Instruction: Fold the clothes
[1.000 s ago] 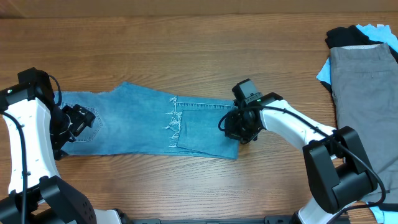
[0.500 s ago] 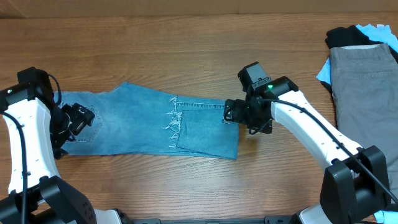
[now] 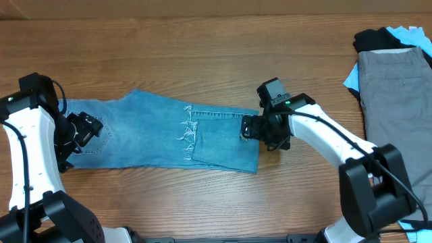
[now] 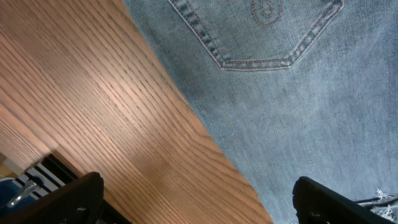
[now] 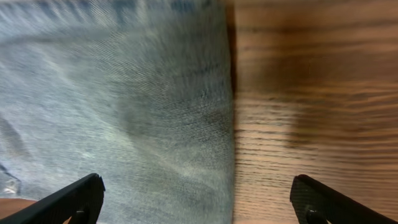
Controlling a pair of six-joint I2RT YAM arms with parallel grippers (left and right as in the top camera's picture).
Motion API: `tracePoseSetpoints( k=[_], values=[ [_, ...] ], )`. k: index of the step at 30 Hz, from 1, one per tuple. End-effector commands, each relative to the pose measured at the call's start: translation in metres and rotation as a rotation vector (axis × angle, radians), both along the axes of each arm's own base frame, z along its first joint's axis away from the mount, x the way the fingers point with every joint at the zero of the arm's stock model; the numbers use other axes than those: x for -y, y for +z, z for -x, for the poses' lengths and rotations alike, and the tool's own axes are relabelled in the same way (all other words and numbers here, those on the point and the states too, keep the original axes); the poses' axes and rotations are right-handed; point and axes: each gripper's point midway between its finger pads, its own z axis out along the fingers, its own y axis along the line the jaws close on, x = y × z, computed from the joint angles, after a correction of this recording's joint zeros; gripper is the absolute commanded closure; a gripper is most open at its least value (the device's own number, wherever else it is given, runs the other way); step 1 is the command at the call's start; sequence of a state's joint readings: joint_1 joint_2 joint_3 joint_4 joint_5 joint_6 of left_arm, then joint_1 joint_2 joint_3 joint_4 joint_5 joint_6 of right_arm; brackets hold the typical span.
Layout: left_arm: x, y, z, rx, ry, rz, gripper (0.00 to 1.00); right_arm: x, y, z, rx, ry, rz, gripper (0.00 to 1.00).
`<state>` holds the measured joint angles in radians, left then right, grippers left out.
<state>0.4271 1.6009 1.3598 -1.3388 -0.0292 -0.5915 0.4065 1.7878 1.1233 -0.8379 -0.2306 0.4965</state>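
Note:
Light-blue denim jeans lie flat across the table's middle. Their legs are folded back, so the frayed hems rest mid-garment. My left gripper hovers open over the waist end, by a curve-stitched back pocket. In its wrist view the gripper straddles the denim's edge with nothing between the fingers. My right gripper hovers open over the folded right edge. Its wrist view shows the gripper above denim and bare wood, holding nothing.
A pile of other clothes sits at the far right edge: grey trousers on top, a black garment and a pale-blue one beneath. Wooden table surrounds the jeans.
My right gripper, shut at the jeans' folded right edge a second ago, has opened, let go and shifted slightly up and right. The left arm has not moved.

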Motion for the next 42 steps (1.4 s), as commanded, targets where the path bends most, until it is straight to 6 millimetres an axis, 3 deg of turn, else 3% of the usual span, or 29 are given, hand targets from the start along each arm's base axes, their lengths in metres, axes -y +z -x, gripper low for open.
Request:
tracePoseSetpoints(
  k=[1,4,9,19,26,30,31,33,37,42],
  values=[
    [0.002,-0.001,0.001,-0.002,-0.027,0.006,0.0,-0.005,-0.007,0.005,-0.033,0.01,-0.029,0.0],
    [0.002,-0.001,0.0,-0.001,-0.027,0.005,0.0,-0.008,-0.006,0.002,-0.024,0.011,-0.046,0.09],
    [0.002,-0.001,0.001,-0.001,-0.027,0.005,0.0,-0.008,-0.006,0.002,-0.022,0.011,-0.047,0.34],
    [0.002,-0.001,0.001,-0.002,-0.034,0.006,0.0,-0.012,-0.007,0.001,-0.022,0.014,-0.067,0.34],
    [0.002,-0.001,0.001,-0.004,-0.034,0.007,0.0,-0.011,-0.021,0.006,-0.046,0.015,-0.07,0.35],
    [0.002,-0.001,0.001,-0.004,-0.034,0.007,0.0,-0.014,-0.023,0.008,-0.056,0.017,-0.083,0.59],
    [0.002,-0.001,0.001,-0.004,-0.034,0.007,0.0,-0.015,-0.023,0.008,-0.055,0.017,-0.089,0.74],
    [0.002,-0.001,0.001,-0.004,-0.034,0.007,0.0,-0.015,-0.023,0.006,-0.049,0.016,-0.091,0.93],
    [0.002,-0.001,0.001,-0.004,-0.034,0.006,0.0,-0.016,-0.013,-0.001,-0.038,0.005,-0.095,0.96],
    [0.002,-0.001,0.001,-0.004,-0.034,0.006,0.0,-0.017,0.022,-0.022,0.023,-0.036,-0.066,0.96]
  ],
)
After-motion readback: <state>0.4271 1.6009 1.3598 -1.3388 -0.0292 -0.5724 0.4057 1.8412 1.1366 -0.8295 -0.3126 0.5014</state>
